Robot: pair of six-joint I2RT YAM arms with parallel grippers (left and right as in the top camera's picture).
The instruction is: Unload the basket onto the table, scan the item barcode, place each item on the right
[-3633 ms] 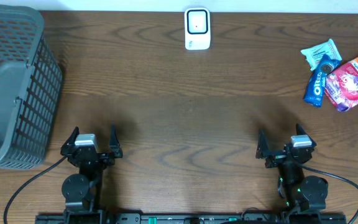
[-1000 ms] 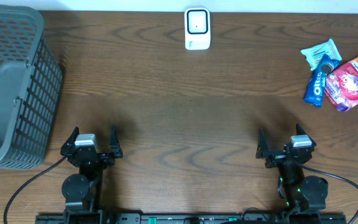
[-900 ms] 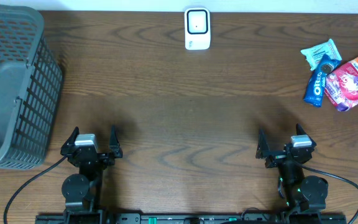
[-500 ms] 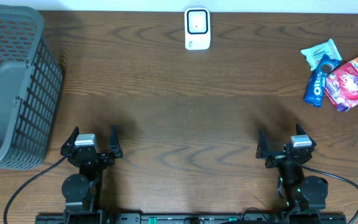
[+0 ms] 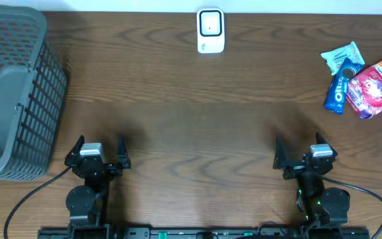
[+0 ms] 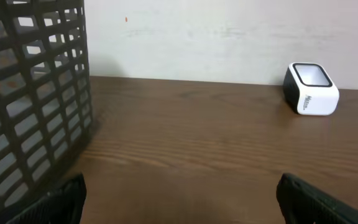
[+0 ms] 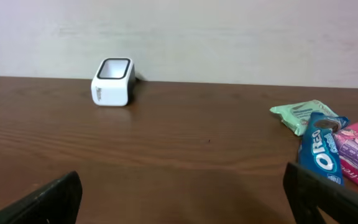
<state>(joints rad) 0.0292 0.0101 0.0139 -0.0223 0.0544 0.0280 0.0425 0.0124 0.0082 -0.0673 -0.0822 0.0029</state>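
Observation:
A white barcode scanner with a dark window stands at the table's far edge, middle; it also shows in both wrist views, scanner and scanner. A small pile of snack packets lies at the far right: a blue Oreo pack, a mint-green packet and a pink pouch. The Oreo pack shows in the right wrist view too. My left gripper and right gripper rest near the front edge, both open and empty, far from the packets.
A large grey mesh basket fills the far left corner of the table; its wall is close on the left in the left wrist view. A pale wall runs behind the table's far edge.

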